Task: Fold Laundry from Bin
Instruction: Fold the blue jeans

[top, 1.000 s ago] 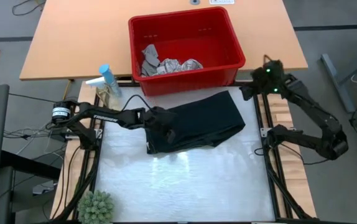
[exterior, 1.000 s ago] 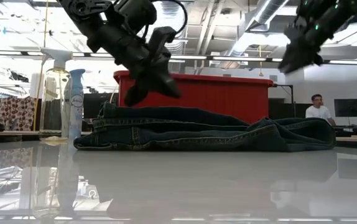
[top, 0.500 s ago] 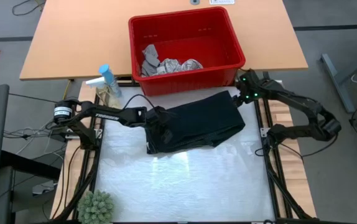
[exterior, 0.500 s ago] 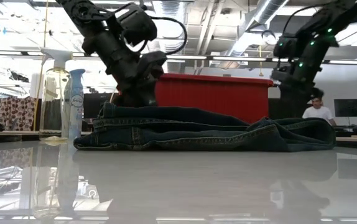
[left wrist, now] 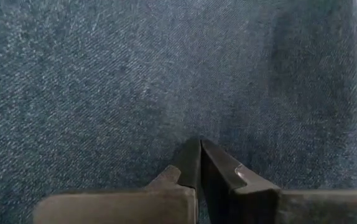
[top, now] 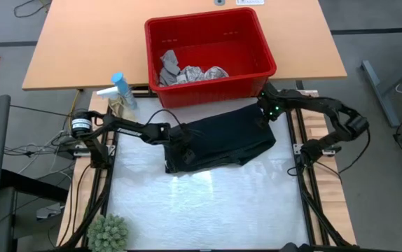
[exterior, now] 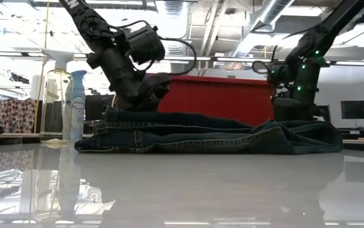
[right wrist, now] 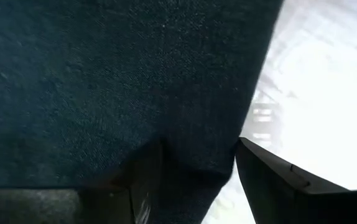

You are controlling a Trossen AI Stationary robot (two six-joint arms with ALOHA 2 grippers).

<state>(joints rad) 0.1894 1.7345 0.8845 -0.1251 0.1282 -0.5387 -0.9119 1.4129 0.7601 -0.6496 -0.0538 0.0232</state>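
Dark trousers (top: 222, 143) lie roughly folded on the white counter (top: 208, 203), just in front of the red bin (top: 257, 38), which holds a grey cloth (top: 168, 64) and a leaf-print cloth (top: 202, 73). Left gripper (top: 184, 143) sits on the trousers' left end, jaws closed flat together on top of the denim; wrist view shows no fabric between them, so it's pressing, not holding. Right gripper (top: 265, 119) is down at the far right corner by the bin, jaws parted and straddling the trouser edge (right wrist: 253, 93), not clamped yet. Risks, as I read it: right jaws may close on only the top layer, or on all the stacked layers at once, so the fold either drags crooked or won't open. If the left one is only pinning by pressure, a pull from the right could slide the whole pile across the slick counter. Right arm is close to the bin wall, so a lift could bump it. Spray bottles (top: 119, 94) stand near the left arm; a wide swing could knock them.
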